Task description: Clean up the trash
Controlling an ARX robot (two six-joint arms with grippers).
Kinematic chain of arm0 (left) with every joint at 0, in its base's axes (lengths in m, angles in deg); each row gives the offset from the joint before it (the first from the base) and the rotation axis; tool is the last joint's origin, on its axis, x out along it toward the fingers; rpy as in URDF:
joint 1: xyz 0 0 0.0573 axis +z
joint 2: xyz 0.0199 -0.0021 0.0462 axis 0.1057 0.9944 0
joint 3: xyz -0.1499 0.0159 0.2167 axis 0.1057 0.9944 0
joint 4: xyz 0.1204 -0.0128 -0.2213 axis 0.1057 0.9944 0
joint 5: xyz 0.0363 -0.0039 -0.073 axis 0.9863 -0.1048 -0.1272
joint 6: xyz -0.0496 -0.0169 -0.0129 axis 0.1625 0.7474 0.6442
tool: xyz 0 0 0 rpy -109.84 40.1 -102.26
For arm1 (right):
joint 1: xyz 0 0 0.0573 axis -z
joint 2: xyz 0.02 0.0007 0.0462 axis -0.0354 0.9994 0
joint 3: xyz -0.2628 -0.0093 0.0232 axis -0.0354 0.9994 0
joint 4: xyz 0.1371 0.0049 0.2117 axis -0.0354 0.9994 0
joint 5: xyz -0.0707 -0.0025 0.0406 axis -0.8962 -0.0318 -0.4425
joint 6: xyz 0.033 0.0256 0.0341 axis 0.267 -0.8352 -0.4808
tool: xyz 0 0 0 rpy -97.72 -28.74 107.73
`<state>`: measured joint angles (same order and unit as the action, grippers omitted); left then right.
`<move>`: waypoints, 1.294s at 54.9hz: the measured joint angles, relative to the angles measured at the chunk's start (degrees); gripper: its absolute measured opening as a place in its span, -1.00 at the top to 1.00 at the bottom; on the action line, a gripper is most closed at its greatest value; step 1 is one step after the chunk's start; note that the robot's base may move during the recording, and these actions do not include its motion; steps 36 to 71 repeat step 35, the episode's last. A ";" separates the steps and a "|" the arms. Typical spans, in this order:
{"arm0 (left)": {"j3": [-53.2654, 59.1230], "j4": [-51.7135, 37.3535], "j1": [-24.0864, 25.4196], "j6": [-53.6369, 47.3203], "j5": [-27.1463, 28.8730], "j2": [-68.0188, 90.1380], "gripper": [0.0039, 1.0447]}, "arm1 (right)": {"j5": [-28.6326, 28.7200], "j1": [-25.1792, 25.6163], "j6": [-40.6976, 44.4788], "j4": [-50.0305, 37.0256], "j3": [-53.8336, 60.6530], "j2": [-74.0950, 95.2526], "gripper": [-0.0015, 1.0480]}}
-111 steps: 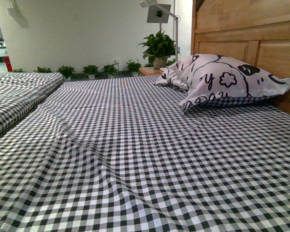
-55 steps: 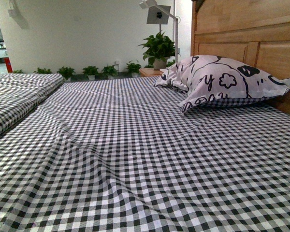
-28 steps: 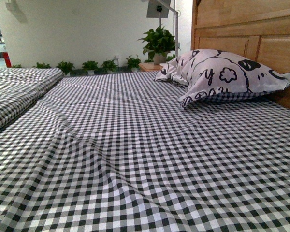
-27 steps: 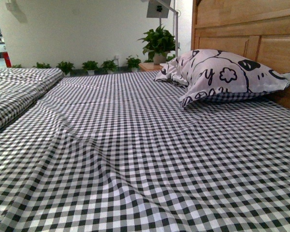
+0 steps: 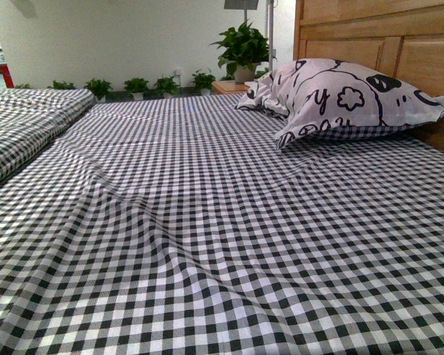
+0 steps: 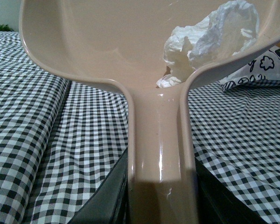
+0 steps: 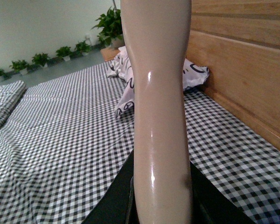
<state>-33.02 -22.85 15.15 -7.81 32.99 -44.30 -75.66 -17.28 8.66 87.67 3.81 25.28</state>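
In the left wrist view the trash (image 6: 210,39), a crumpled wad of white tissue paper, lies inside the scoop of the beige dustpan (image 6: 107,42), near where the handle begins. My left gripper (image 6: 161,205) is shut on that handle, dark fingers on both sides of it. In the right wrist view my right gripper (image 7: 161,207) is shut on the beige handle of the brush (image 7: 158,93), which rises straight up; its bristles are out of view. Neither gripper nor any trash shows in the front view.
A bed under a black-and-white checked sheet (image 5: 207,222) fills the front view. A black-and-white patterned pillow (image 5: 340,96) leans on the wooden headboard (image 5: 385,37) at the right. A folded checked quilt (image 5: 22,118) is at the left, potted plants (image 5: 240,48) behind.
The front camera's view has tilted downward: pillow, headboard and plants sit higher in the frame and the lamp has nearly left the top edge. Nothing on the bed has moved.
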 joint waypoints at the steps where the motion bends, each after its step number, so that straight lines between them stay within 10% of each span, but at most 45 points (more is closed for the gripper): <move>1: 0.00 0.00 0.00 0.00 0.00 0.00 0.48 | 0.00 0.00 0.02 0.00 0.00 0.00 0.63; 71: 0.00 0.00 0.00 0.00 0.00 0.00 0.48 | 0.00 0.00 0.02 0.00 0.00 0.00 0.63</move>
